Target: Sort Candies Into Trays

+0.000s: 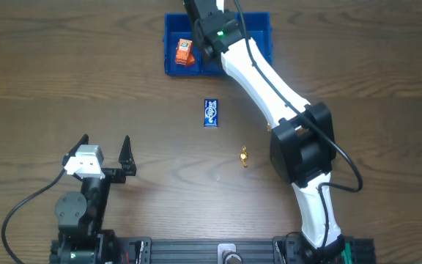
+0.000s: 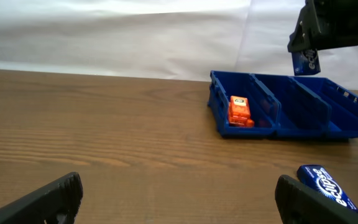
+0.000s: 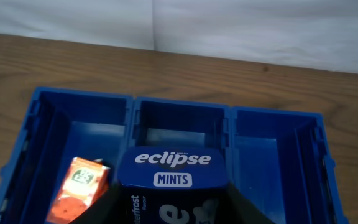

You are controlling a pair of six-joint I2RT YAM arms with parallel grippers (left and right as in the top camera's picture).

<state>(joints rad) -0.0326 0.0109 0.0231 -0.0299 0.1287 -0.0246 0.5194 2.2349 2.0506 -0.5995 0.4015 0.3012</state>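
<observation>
My right jaws clamp a mint tin (image 3: pixel 166 169) over the tray's (image 3: pixel 263 168) middle compartment; left jaws gape empty, well short of its near edge.

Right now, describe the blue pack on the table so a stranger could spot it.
Start at the blue tray on the far side of the table. In front of it, lying flat, is the blue pack. Its twin is up in the right gripper; the gold candy nearby is smaller.

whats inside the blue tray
An orange candy box lies in one end compartment of the blue tray. The mint tin in the right gripper hides part of the middle compartment's floor.
</observation>
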